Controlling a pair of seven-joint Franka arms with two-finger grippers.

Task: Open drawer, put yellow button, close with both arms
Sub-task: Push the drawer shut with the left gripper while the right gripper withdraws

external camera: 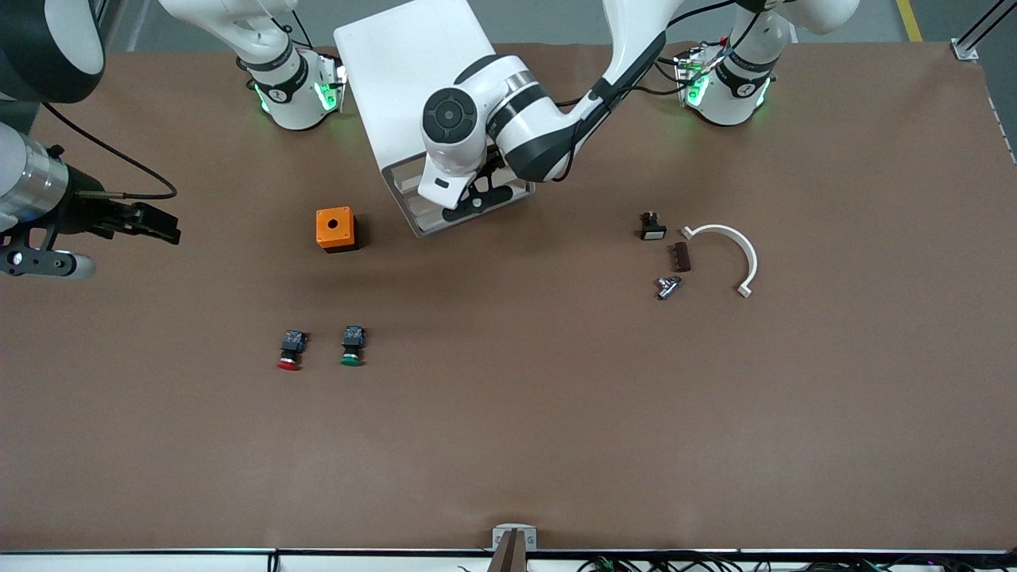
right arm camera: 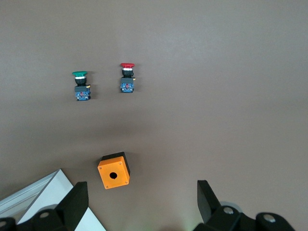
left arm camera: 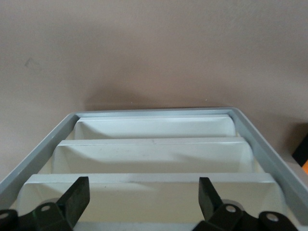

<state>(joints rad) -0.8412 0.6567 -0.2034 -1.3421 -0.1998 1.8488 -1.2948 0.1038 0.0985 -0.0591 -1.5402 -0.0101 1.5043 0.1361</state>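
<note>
Drawer (left arm camera: 154,190): uppermost of the stepped white fronts in the cabinet (external camera: 413,71), which stands at 12 o'clock on the worktop (external camera: 556,445) in the front view. Whether it is pulled out, cannot tell.

Left pincer (left arm camera: 144,197): over the cabinet's front, just above the drawer. Fingers (left arm camera: 77,197) spread wide, nothing between them. Contact with the drawer: cannot tell.

Orange box (external camera: 335,229) with a round hole: on the worktop at 8 o'clock from the cabinet's front. Red-capped button (external camera: 291,349) and green-capped button (external camera: 353,345) lie side by side, at 6 o'clock from the box.

Right pincer (right arm camera: 142,202): hangs over the worktop at 9 o'clock from the box, wide, empty.

White curved strip (external camera: 727,254) and three small parts lie at 4 o'clock from the cabinet.
</note>
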